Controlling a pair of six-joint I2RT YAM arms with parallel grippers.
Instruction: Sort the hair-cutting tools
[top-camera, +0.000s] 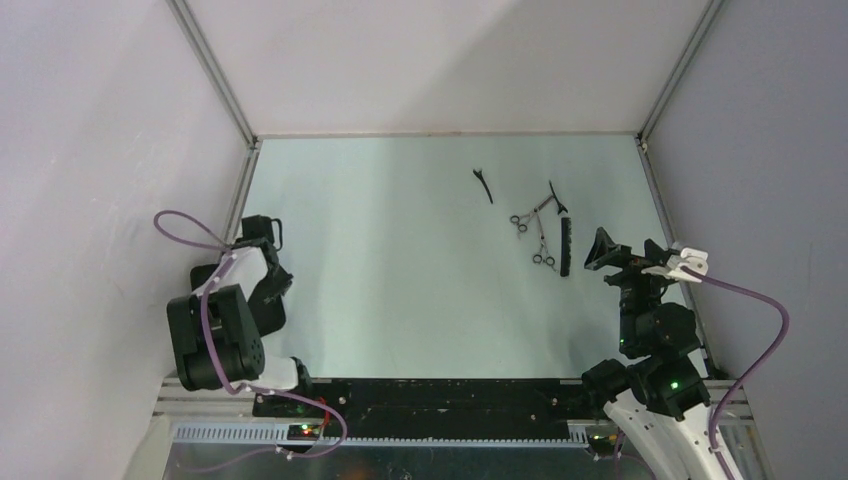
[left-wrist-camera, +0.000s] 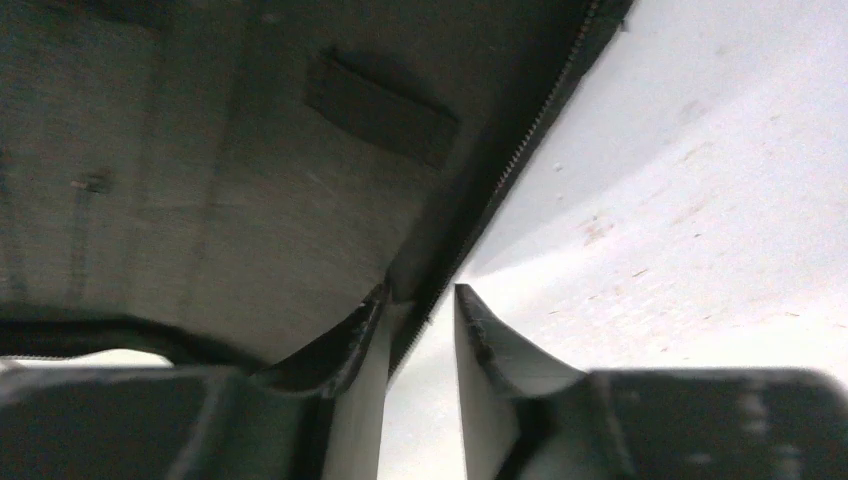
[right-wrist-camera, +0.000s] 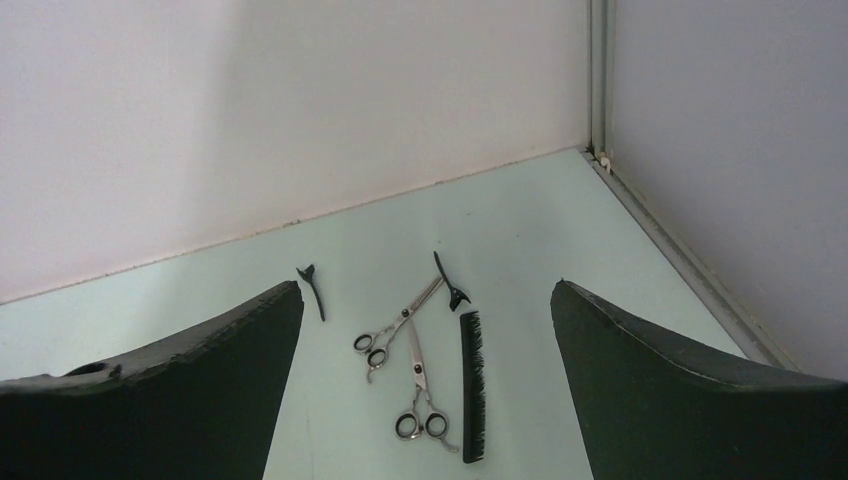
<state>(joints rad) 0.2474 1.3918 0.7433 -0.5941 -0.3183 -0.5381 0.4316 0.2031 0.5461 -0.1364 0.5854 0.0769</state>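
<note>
A pale green table (top-camera: 400, 290) is walled in on three sides, with one arm at each near corner.

A black zip case (left-wrist-camera: 200, 180) fills most of the left wrist view, straight ahead of the left gripper (left-wrist-camera: 421, 300). This gripper's fingers stand mostly closed, with a narrow gap between them. The case's zipped edge runs down into that gap, and the left finger lies against the case. I cannot tell whether the edge is actually pinched. From above, this gripper sits folded back close to the left wall, well apart from the tools.

The right gripper (top-camera: 605, 252) has its fingers spread fully wide. It holds nothing and touches nothing.

The hair-cutting tools lie flat on the table just ahead of it, framed between its two fingers in the wrist view. The black comb (right-wrist-camera: 472, 385) lies nearest, toward the right finger and pointing away from the gripper. Just left of the comb are the nearer scissors (right-wrist-camera: 420, 390), ring handles toward the gripper. Beyond them, the farther scissors (right-wrist-camera: 398, 325) lie at a slant. The nearer clip (right-wrist-camera: 451, 282) sits at their blade tip, above the comb's far end. The far clip (right-wrist-camera: 313, 290) lies alone, off toward the left finger.
</note>
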